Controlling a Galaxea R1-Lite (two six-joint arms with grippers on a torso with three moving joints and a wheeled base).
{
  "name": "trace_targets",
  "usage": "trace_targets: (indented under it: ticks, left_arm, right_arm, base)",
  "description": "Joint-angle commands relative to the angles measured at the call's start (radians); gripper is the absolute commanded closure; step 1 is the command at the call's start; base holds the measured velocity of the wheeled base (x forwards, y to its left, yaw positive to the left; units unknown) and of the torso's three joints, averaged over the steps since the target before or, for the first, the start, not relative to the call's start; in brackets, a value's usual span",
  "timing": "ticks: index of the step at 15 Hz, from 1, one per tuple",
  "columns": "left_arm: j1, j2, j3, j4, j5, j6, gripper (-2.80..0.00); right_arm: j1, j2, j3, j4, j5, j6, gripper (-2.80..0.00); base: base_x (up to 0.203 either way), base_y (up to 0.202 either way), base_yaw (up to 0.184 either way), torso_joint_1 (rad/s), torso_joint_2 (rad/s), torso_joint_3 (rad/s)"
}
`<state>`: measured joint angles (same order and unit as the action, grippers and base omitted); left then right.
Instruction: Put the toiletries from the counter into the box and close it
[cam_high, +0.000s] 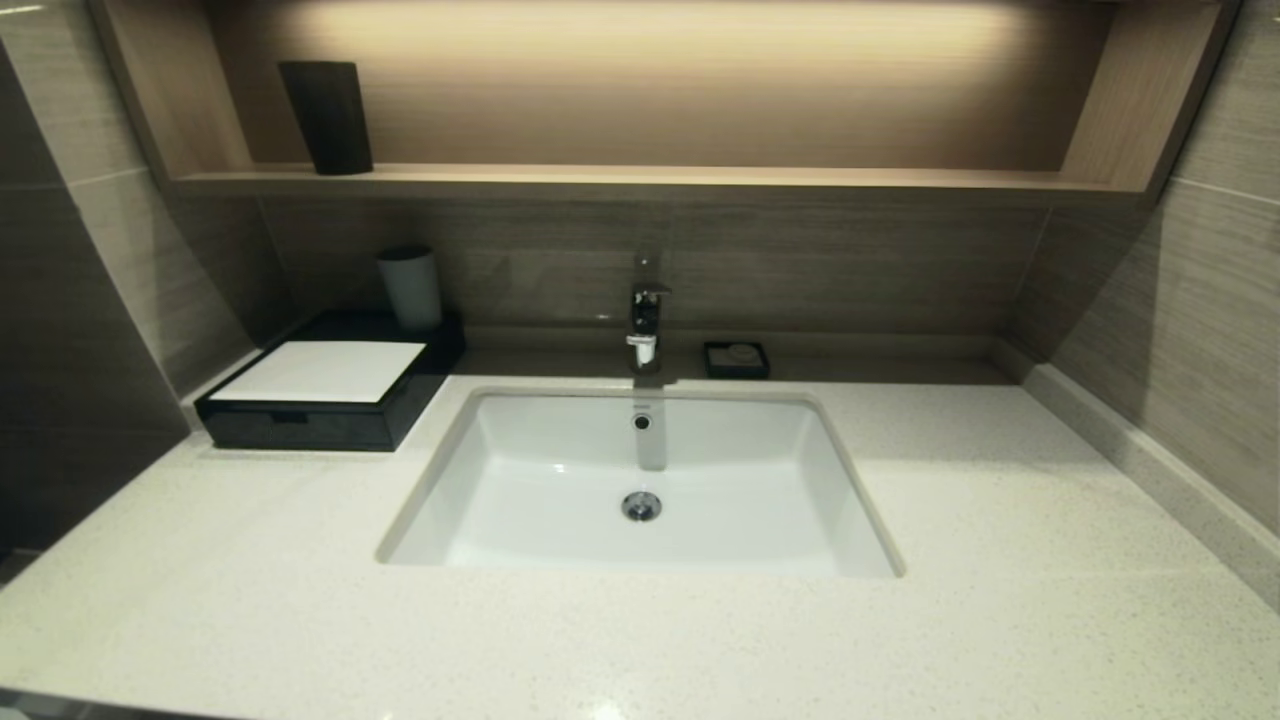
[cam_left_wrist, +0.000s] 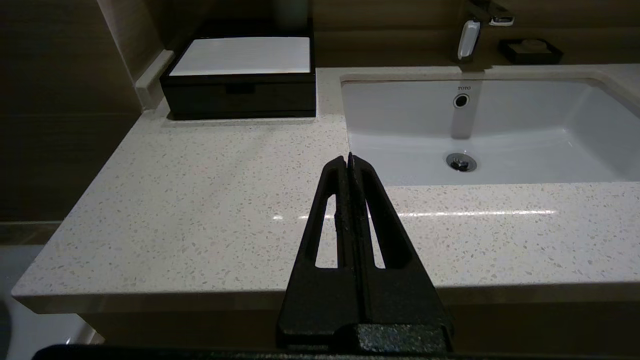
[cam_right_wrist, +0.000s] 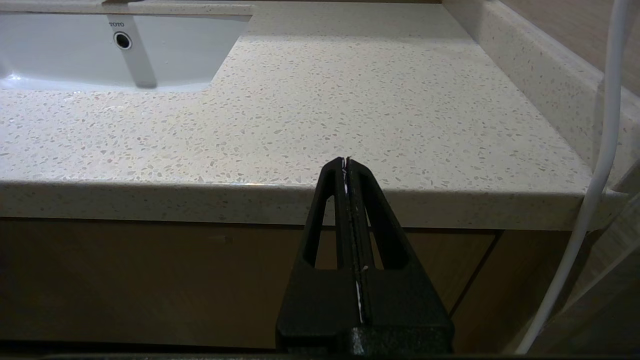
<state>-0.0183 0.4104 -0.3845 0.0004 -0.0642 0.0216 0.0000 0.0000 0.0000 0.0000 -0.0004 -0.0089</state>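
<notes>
Trouble could come if I bump the box (cam_high: 325, 395) at the far left, because my left gripper (cam_left_wrist: 348, 159) is squeezed tight and holds nothing.

A warm strip of light is glowing along the top of the wooden shelf (cam_high: 640, 180), fading toward the wall tiles at nine and three o'clock. The counter (cam_high: 1000, 560) is catching soft glare at six o'clock. The basin (cam_high: 540, 500) is gleaming white. Straight edges are bowing slightly toward the corners, and everything is looking a little soft.
</notes>
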Motion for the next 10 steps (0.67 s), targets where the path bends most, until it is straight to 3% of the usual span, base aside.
trace_targets:
  ticks: [1,10]
  left_arm:
    - [0.006,-0.067,0.037,0.000,-0.001,0.004,0.00]
    - [0.012,-0.304,0.248,0.000,-0.001,0.036,0.00]
  right_arm:
    - [0.000,0.000,0.000,0.000,0.000,0.000,0.00]
    - [0.000,0.000,0.000,0.000,0.000,0.000,0.00]
  base:
    - [0.000,0.000,0.000,0.000,0.00,0.000]
    - [0.000,0.000,0.000,0.000,0.00,0.000]
